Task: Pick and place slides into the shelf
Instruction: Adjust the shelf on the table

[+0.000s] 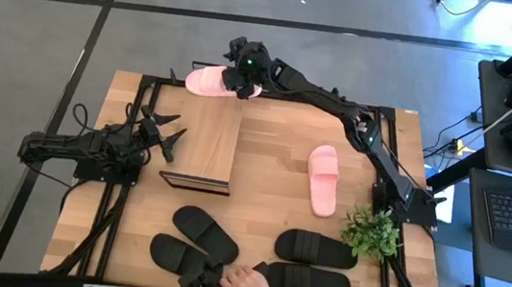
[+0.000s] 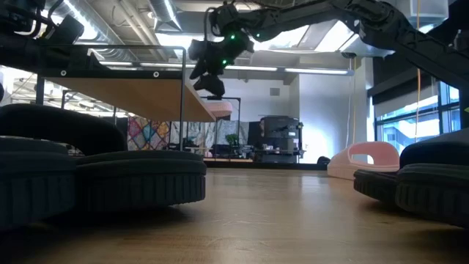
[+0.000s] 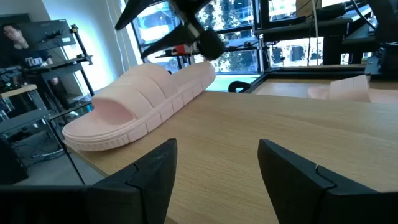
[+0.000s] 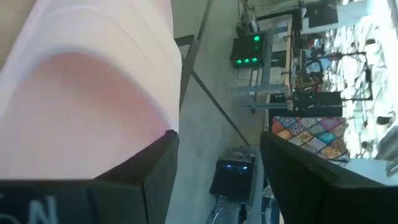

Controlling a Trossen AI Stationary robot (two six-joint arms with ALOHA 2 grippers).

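Right gripper sits at the heel of a pink slide on the far end of the shelf, fingers part open beside it. Its pink mate and four black slides lie on the table unplaced; the left gripper waits, fingers apart, beside the shelf.

right gripper above shelf | black slides foreground
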